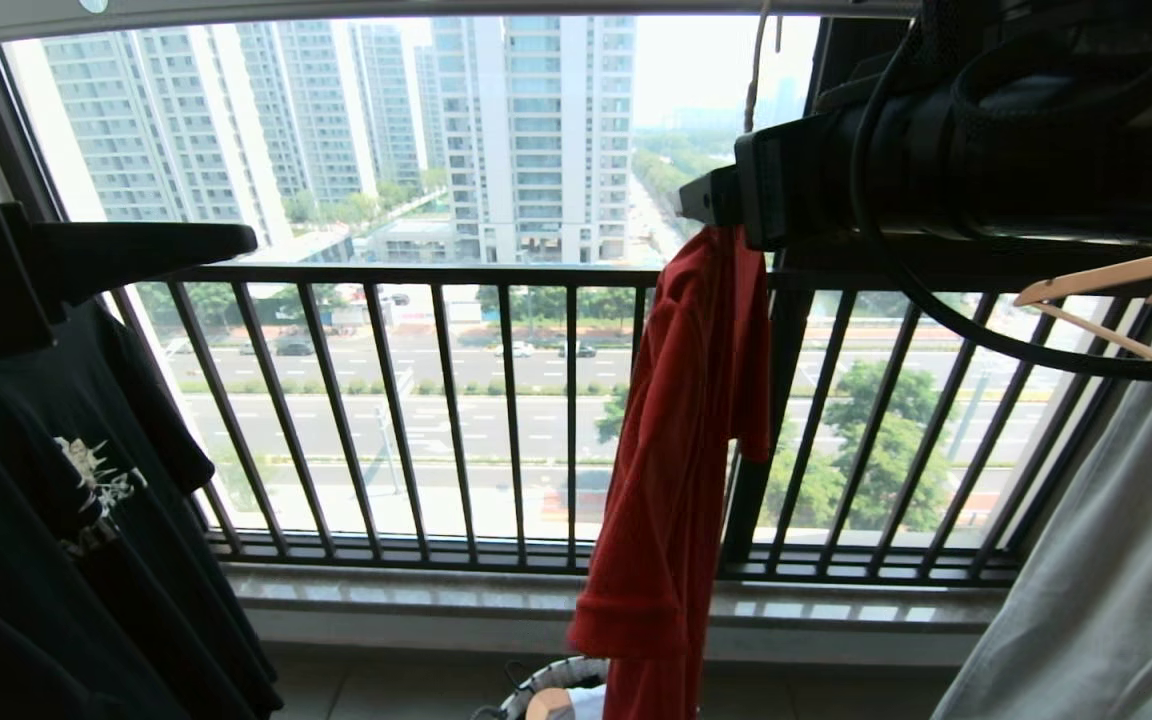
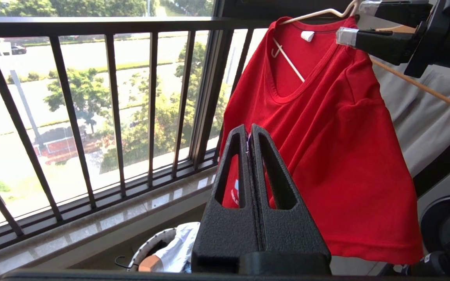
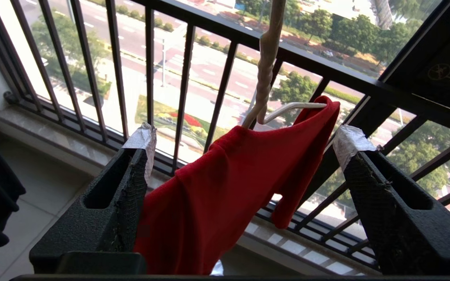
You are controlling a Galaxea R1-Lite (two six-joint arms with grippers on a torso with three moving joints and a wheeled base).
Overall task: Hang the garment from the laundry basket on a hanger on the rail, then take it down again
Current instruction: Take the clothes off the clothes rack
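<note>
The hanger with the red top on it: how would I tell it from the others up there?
Start at the black balcony railing and find the red T-shirt hanging before it, between a black T-shirt and a pale grey garment. It hangs on the hanger, a thin cream wire with a twisted neck; the neighbouring wooden hangers are thicker.

High-rise apartment balcony: black barred railing (image 1: pixel 496 410), tower blocks outside, clothes drying on hangers, marble sill.

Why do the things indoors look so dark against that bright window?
Head view: daylight behind the railing silhouettes the right claw and black T-shirt. Left wrist view: the red garment is evenly lit. Right wrist view: the garment's folds show soft shadows.
</note>
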